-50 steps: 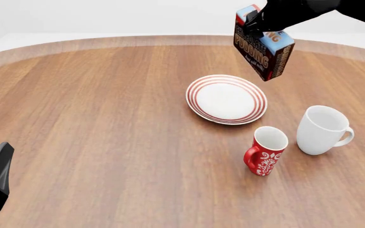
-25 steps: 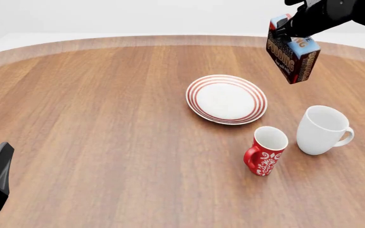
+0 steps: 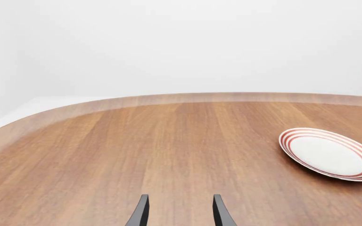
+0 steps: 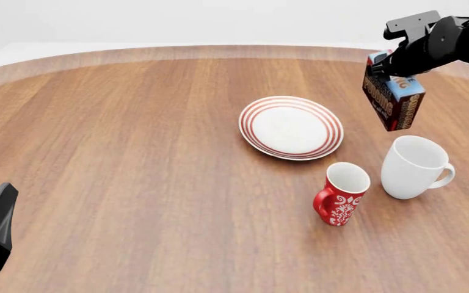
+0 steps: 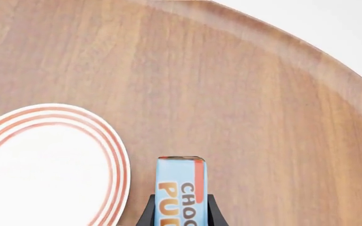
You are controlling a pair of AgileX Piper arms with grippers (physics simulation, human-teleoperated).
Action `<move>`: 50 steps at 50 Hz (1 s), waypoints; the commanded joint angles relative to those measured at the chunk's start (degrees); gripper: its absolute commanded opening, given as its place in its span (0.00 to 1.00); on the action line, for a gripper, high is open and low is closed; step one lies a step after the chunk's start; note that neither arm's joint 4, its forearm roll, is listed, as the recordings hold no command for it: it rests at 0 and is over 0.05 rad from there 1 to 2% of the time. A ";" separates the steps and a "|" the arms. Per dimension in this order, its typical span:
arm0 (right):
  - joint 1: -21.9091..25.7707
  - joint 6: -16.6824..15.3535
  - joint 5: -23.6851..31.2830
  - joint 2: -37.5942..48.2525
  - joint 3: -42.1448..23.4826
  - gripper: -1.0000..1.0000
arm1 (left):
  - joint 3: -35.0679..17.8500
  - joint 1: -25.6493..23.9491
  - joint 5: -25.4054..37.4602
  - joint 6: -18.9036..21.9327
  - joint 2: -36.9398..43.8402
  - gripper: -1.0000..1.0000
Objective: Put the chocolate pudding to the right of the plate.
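Chocolate pudding (image 4: 393,99) pinched in right end effector (image 4: 391,66), tilted, above table (image 4: 137,152), right of plate (image 4: 290,127); left end effector (image 3: 177,212) spread, idle near table's front-left edge

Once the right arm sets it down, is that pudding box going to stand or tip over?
The chocolate pudding hangs tilted in the right tool, so it would likely land on an edge. It looks tall and narrow, so probably tippy. The cardboard seems stiff and light; the white mug sits close.

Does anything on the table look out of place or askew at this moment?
Nothing on the table; plate, red mug and white mug sit normally. Only the chocolate pudding hangs tilted in the right gripper.
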 commanded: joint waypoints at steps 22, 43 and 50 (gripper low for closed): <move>-2.64 1.93 -4.89 5.51 2.84 0.00 | 0.00 0.00 0.00 0.00 0.00 1.00; -5.00 2.24 -6.09 9.87 1.20 0.00 | 0.00 0.00 0.00 0.00 0.00 1.00; -5.34 2.99 -4.95 11.08 0.48 1.00 | 0.00 0.00 0.00 0.00 0.00 1.00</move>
